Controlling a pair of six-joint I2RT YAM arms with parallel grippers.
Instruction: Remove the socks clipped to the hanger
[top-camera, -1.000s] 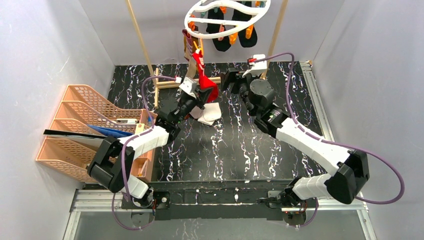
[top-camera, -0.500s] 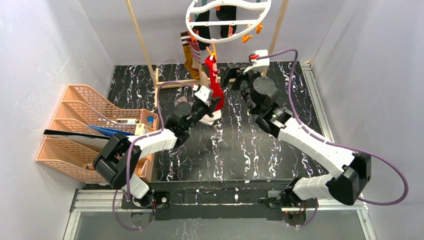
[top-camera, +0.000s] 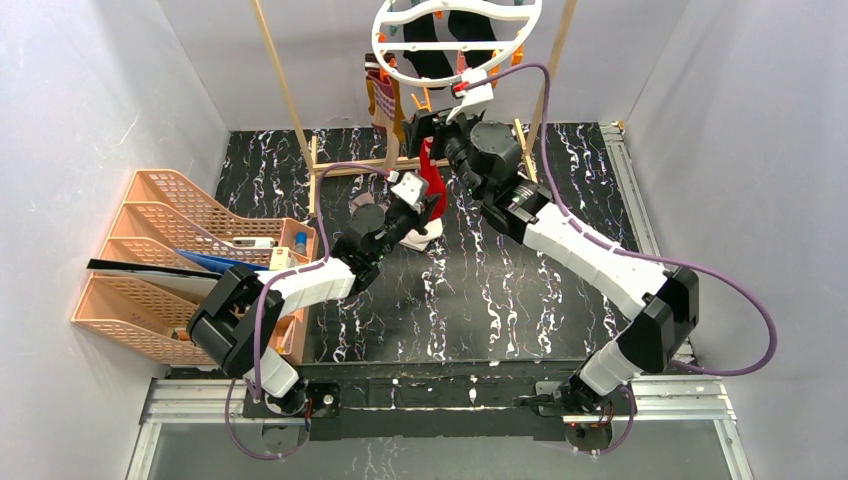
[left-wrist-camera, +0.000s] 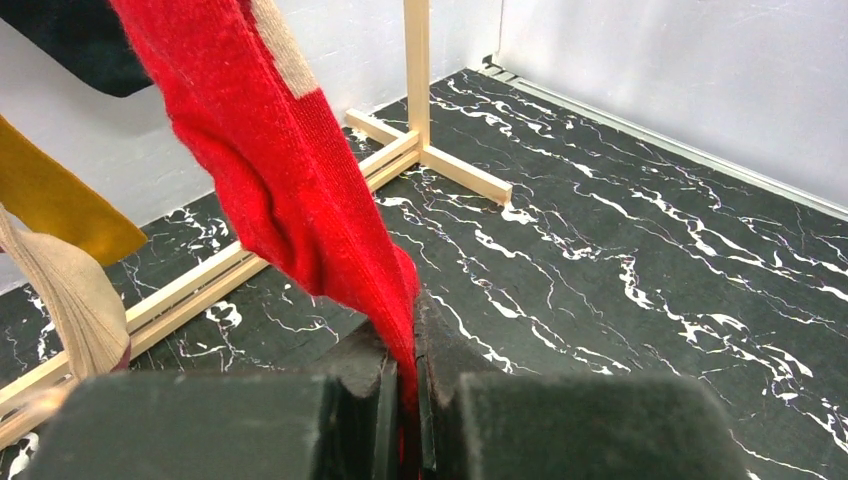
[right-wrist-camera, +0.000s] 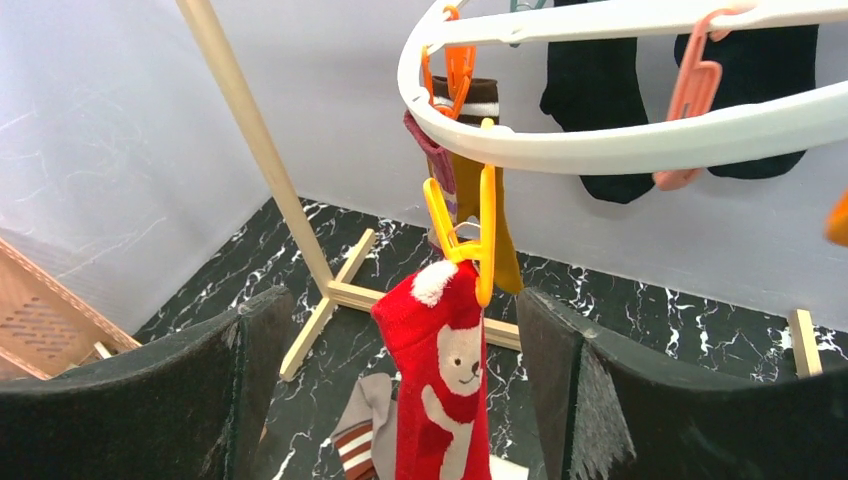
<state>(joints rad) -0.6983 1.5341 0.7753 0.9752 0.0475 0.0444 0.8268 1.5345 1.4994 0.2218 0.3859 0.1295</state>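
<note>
The hanger (top-camera: 455, 30), a white ring, hangs at the top, and its rim (right-wrist-camera: 620, 140) carries orange and pink pins. A red bear sock (right-wrist-camera: 440, 390) dangles from a yellow clothespin (right-wrist-camera: 470, 230). My left gripper (left-wrist-camera: 410, 400) is shut on that red sock's (left-wrist-camera: 290, 170) lower end, well above the table. My right gripper (right-wrist-camera: 400, 300) is open, its fingers (right-wrist-camera: 255, 370) on either side of the sock's top, not touching it. Black socks (right-wrist-camera: 600, 100), a mustard sock (left-wrist-camera: 60, 205) and a beige sock (left-wrist-camera: 75, 300) stay clipped. A grey striped sock (right-wrist-camera: 360, 430) lies on the table.
A wooden rack frame (top-camera: 285, 90) holds the ring, and its base bars (left-wrist-camera: 420, 150) lie across the back of the black marbled table. Orange file trays (top-camera: 180, 250) stand at the left. White walls enclose both sides and the back.
The right arm has swung left and up until its open fingers flank the red sock's top. The left gripper shifted right with the sock early on, then held still. The ring has levelled.
</note>
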